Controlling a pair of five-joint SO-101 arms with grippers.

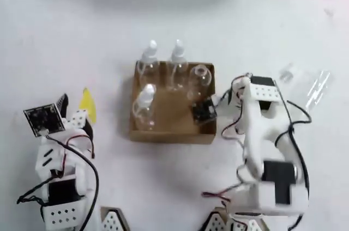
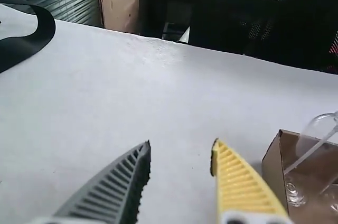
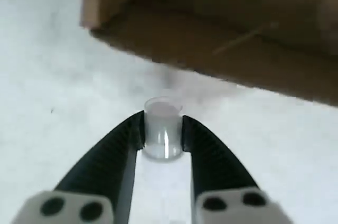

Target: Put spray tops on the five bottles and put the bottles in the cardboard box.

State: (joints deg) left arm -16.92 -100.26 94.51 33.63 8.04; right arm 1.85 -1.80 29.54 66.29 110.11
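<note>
White desk point(image 1: 82, 35), cardboard box point(image 1: 172, 135) near its middle, open side up. Four bottles stand upright inside. Back-left bottle point(image 1: 148, 62) and back-middle bottle point(image 1: 176, 62) both wear white spray tops; front-left bottle point(image 1: 144, 105) likewise. Back-right bottle point(image 1: 200, 77) is bare at the neck, mouth open. Right arm point(image 1: 262, 133) stands just beside the box's right wall, its upper end leaning over the box's near right corner. Right claw point(image 3: 162, 123): both black fingers point(image 3: 121, 150) closed against a small clear cylinder point(image 3: 162, 110), held upright between the tips just above the desk, with the brown outer wall of the box close beyond it. Bottle neck or loose cap, cannot tell. Left arm point(image 1: 60, 182) sits well to the left of the box. Left claw point(image 2: 181, 152) is parted, grey finger and yellow finger apart with nothing between, low over bare desk; a corner of the box with clear bottle glass in it shows off to the yellow finger's side. To the right of the right arm, faint transparent bits point(image 1: 286, 73) lie on the desk, too faint to identify.
</note>
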